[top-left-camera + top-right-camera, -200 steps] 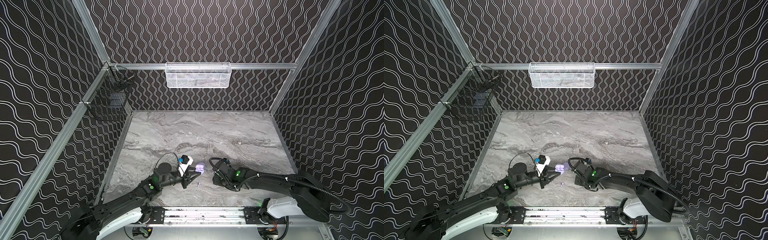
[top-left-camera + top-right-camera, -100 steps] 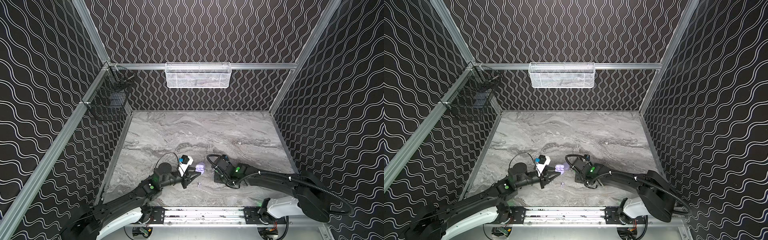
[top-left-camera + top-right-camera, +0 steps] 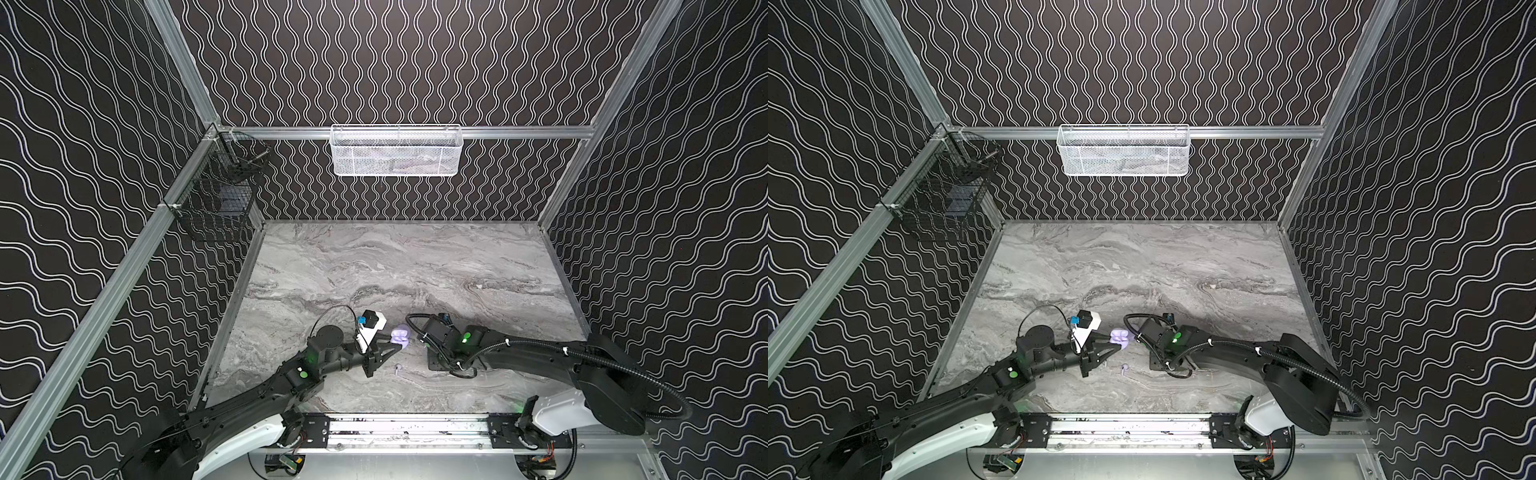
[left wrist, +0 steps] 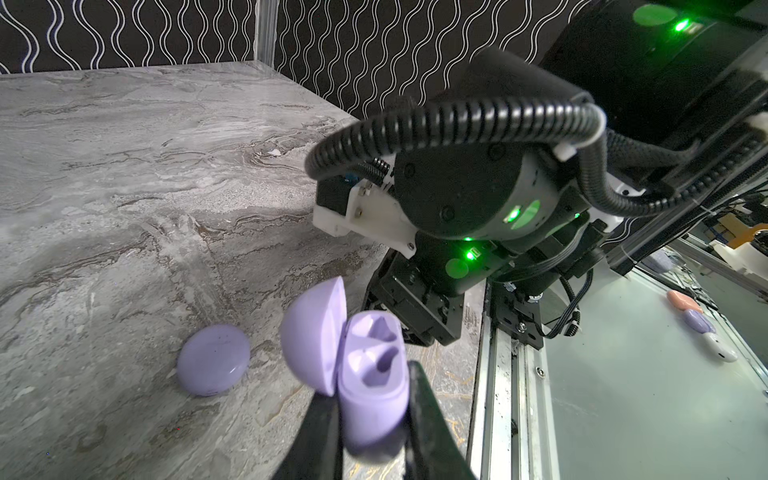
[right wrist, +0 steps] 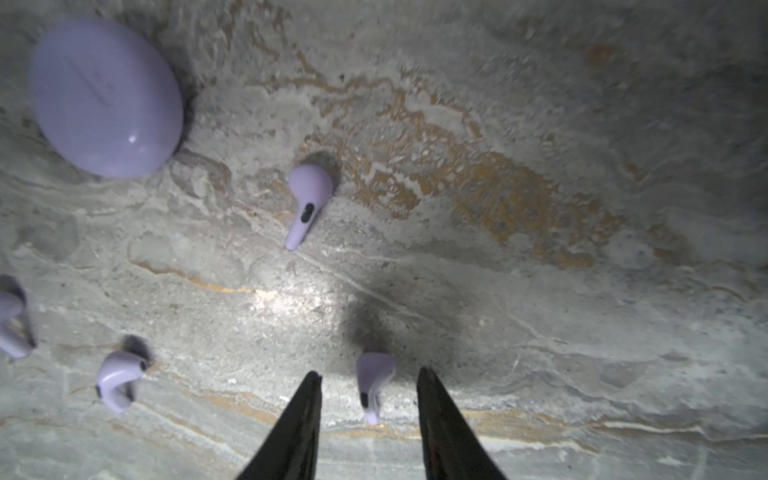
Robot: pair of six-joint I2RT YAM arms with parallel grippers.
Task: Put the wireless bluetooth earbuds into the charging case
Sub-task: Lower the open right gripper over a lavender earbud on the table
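1. The earbud (image 5: 374,384) lies on the table (image 5: 540,291), with its stem running along the fingers of my right gripper (image 5: 370,372). It sits centred between them, and they stand apart, touching nothing.
2. My left gripper (image 4: 369,379) is clamped on the open charging case (image 4: 370,415), near by.

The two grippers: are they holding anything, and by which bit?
The left gripper pinches the open charging case by the sides of its base. The right gripper holds nothing; its open jaws straddle an earbud on the table.

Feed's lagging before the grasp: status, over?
Left gripper shut on open charging case. Right gripper open, straddling an earbud on the table. Three more earbuds loose; nothing blocking.
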